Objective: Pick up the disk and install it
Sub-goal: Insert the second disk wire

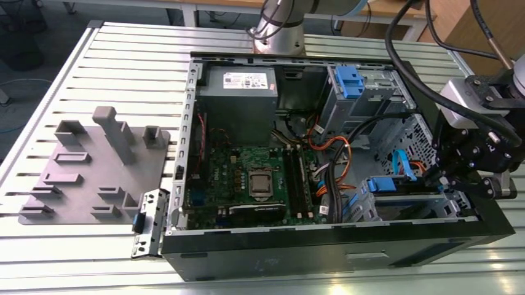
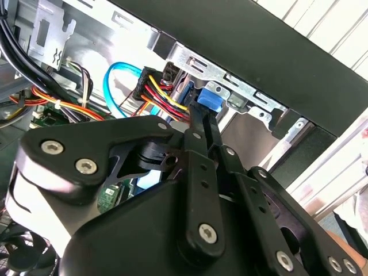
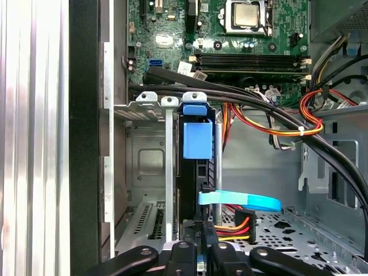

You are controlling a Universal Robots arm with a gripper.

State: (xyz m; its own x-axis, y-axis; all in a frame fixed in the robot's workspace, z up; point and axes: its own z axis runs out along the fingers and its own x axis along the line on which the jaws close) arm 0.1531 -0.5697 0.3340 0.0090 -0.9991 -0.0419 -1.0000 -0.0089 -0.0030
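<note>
Disk [image 3: 197,150] sits edge-on in its bay, mostly hidden; claw [image 3: 198,248] grip unclear.

Thick black cables [image 3: 241,100] cross at twelve o'clock of the blue-railed disk [image 3: 197,138]; a flat blue ribbon cable [image 3: 241,201] lies across its four o'clock side.

The room was bright, and light shone off the slatted table [image 1: 123,74]. Inside the computer case [image 1: 246,258] it was darker. Up close, the black end effector [image 2: 198,138] looked sharp.
</note>
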